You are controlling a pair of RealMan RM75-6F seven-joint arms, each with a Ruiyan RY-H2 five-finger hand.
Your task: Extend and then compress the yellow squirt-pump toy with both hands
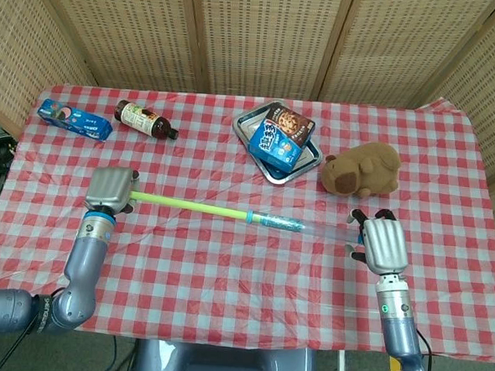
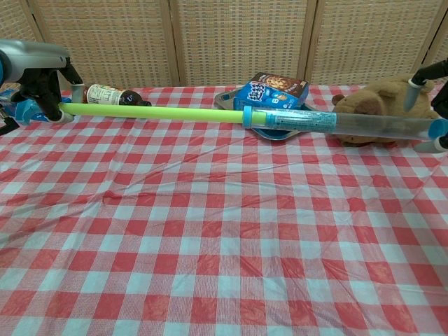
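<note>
Only the rod end of the pump toy (image 1: 229, 210) is held, so it hangs well above the bench (image 1: 226, 268), running from centre left to centre right of the head view. Its yellow rod (image 2: 154, 110) shows long outside the clear barrel (image 2: 350, 124), so I judge the toy close to fully extended and the compress stroke due.

At the left of the frame, the left hand (image 1: 110, 188) holds the rod's end with fingers closed round it. At the right, the right hand (image 1: 380, 244) is closing round the barrel's blue tip (image 2: 437, 129); some of its fingers stand out, and the tip is not yet in its grasp.

To compress well, the hands should probably close toward each other along the toy's own line, keeping rod and barrel straight so the plunger does not bind. Both holds would sit at the very ends, so a slip is the likely fault; steady, even pressure seems wise.

Beyond the toy lie a tray (image 1: 273, 171) of boxes, a plush (image 1: 362, 170), a bottle (image 1: 145, 119) and a blue packet (image 1: 73, 119), all near the top.
</note>
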